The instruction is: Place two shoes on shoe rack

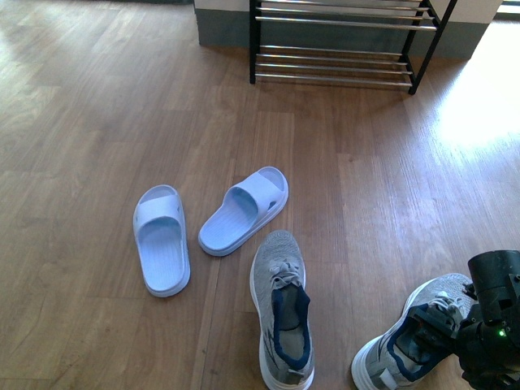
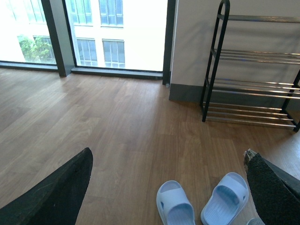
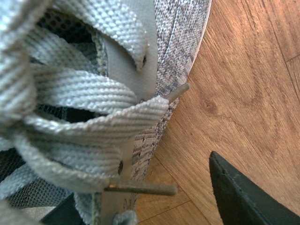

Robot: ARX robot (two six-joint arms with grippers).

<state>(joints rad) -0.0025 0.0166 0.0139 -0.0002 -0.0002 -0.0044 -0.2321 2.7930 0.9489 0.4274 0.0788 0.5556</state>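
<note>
Grey knit sneaker (image 1: 282,317) lies on the floor (image 1: 97,122) beside the slides (image 1: 162,240). Its mate (image 1: 406,341) sits under my right claw (image 3: 140,187), fingers (image 3: 239,197) spread apart astride its laced edge. My left claw (image 2: 167,153) gapes wide. The shoe rack (image 1: 337,49) stands well apart.

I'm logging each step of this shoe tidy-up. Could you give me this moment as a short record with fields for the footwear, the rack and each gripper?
first sneaker: on the floor, untouched
second sneaker: on the floor, under the right gripper
slide sandals: on the floor, beyond the sneakers
shoe rack: by the far wall, no shoes on its visible shelves
left gripper: open, above the floor, holding nothing
right gripper: open, at the second sneaker's laces
progress: neither sneaker on the rack
</note>
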